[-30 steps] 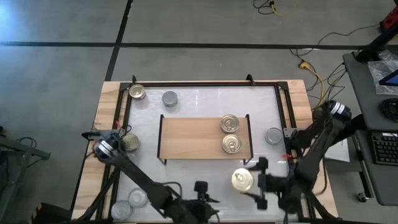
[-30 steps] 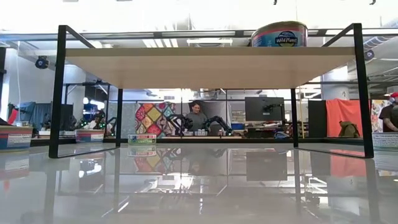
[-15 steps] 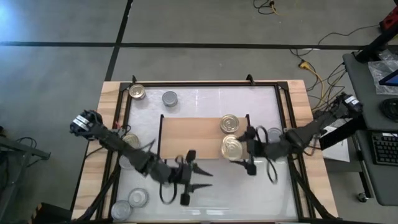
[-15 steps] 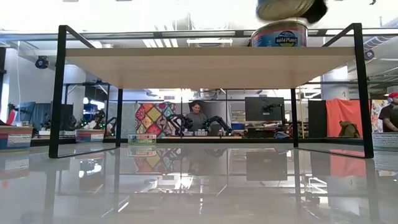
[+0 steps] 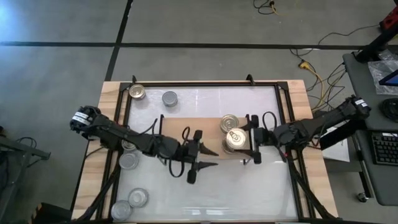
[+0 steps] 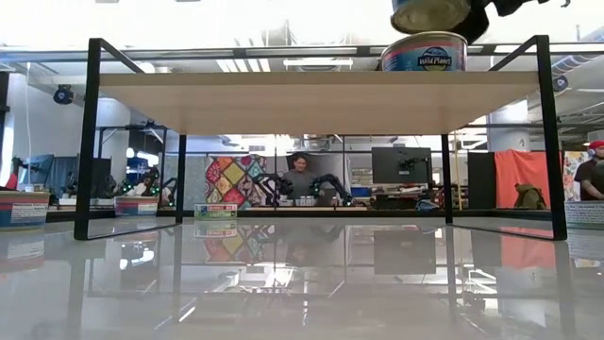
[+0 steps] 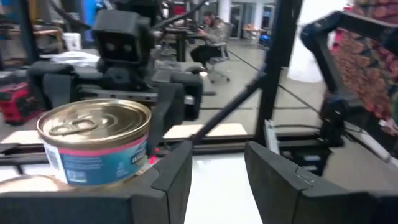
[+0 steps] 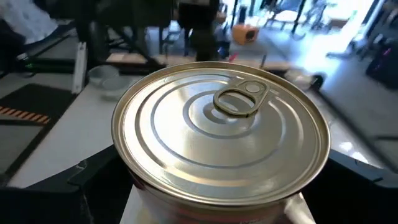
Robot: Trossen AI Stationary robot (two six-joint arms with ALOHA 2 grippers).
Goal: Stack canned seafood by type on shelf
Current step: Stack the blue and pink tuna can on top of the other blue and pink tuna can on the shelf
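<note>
The shelf point(image 5: 186, 134) is a light-wood board on black legs point(image 6: 311, 94). At its right end stand two gold-topped tins, the far one point(image 5: 229, 122) and a near one point(image 6: 425, 52). My right gripper point(image 5: 241, 142) is shut on a third gold-topped tin point(image 8: 221, 137), held directly over the near one point(image 6: 431, 14). My left gripper point(image 5: 208, 158) hangs open over the shelf's front edge, pointing at the held tin point(image 7: 93, 143), with nothing between its fingers point(image 7: 174, 180). My right gripper pinches the tin's round side wall point(image 8: 134, 183) between its two fingers point(image 8: 93, 180), one on each side. The fingers come in about level from the table's right. The tin stays top up, lifted clear and just above the tin on the shelf.
Loose tins stand on the white tabletop: a gold one point(image 5: 137, 93) and a silver one point(image 5: 169, 98) at the far left, silver ones point(image 5: 129, 160) point(image 5: 138, 198) at the near left. The shelf's left half is bare wood. A person sits in the room behind point(image 6: 300, 178).
My right gripper has carried the gold tin from the table's near right toward the far edge and up, until it hangs over the near tin on the shelf. My left gripper has risen from the near edge toward the shelf's front edge and turned level.
</note>
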